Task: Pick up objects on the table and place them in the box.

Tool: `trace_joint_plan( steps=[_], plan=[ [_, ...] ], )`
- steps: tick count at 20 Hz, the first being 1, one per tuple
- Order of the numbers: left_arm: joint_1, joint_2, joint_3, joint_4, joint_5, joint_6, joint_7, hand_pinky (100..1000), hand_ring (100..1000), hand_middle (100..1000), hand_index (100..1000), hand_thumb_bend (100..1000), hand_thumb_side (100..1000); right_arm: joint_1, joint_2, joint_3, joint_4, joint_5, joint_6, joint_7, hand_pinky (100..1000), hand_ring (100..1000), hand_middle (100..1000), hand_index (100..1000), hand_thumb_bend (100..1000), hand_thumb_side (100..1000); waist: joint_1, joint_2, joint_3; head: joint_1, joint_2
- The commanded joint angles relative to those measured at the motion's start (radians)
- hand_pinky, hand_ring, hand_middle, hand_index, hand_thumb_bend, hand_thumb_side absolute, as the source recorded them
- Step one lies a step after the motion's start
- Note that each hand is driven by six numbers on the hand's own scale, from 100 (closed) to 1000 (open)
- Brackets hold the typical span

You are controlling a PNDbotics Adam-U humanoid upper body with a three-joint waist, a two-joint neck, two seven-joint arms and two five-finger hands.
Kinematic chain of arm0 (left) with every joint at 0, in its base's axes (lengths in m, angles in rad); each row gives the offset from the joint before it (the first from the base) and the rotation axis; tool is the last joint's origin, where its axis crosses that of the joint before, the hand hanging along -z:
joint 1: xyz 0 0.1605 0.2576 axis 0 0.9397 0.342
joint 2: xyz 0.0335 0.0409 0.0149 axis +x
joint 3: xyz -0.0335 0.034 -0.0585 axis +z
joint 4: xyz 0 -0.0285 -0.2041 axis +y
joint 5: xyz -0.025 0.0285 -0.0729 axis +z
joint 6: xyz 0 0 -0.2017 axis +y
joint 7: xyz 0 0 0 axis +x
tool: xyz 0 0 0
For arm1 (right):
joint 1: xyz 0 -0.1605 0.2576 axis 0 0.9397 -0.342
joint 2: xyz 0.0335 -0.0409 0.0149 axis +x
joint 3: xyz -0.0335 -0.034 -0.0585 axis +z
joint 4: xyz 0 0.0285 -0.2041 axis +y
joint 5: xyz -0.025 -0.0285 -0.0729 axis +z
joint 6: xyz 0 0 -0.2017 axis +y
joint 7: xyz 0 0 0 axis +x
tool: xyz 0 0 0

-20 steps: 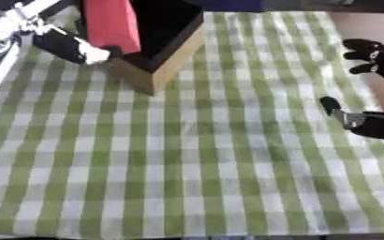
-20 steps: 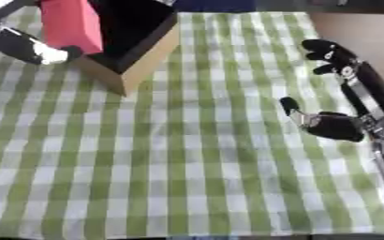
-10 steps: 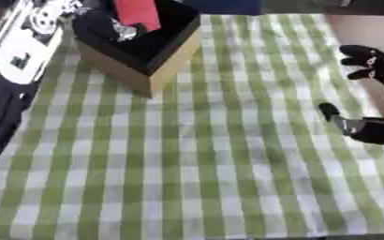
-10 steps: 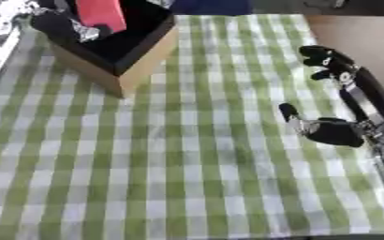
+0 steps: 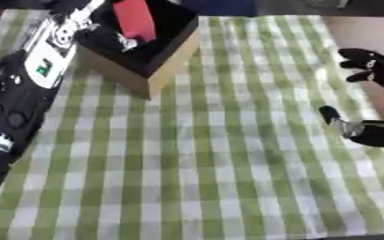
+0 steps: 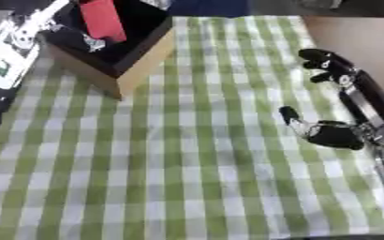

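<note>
1. The bench is covered with a green and white checked cloth.
2. The box stands at the far left of the cloth; it has tan outer walls and a black inside, and one corner points toward the robot.
3. A red flat object is being lowered into the box by the left hand, leaning a little.
4. The left arm comes along the left edge and reaches into the box; the left hand is holding the lower part of the red object.
5. The right hand is at the right side above the cloth, well apart from the box, with the fingers relaxed and apart, holding nothing.
</note>
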Motion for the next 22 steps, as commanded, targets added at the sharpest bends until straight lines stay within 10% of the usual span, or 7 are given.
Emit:
trace_joint_plan(
  steps=[1,8,22],
  plan=[
    [-0.04,-0.003,0.022,0.072,-0.056,0.031,0.054,682,573,507,677,411,252,-0.013,-0.011,-0.003,-0.007,-0.011,-0.002,0.003,760,879,922,963,303,208,0.001,-0.016,-0.003,0.004,-0.013],
    [-0.046,-0.016,0.047,0.144,-0.177,0.009,0.112,853,880,894,903,742,496,-0.013,-0.011,-0.004,-0.006,-0.013,-0.003,0.005,760,879,921,964,300,209,0.0,-0.017,0.0,0.002,-0.017],
    [-0.016,0.043,0.047,0.008,-0.117,-0.031,0.067,873,920,940,937,789,549,-0.01,-0.012,-0.01,-0.005,-0.013,-0.003,0.003,760,879,918,964,297,211,-0.001,-0.015,0.012,-0.002,-0.016]
  ],
)
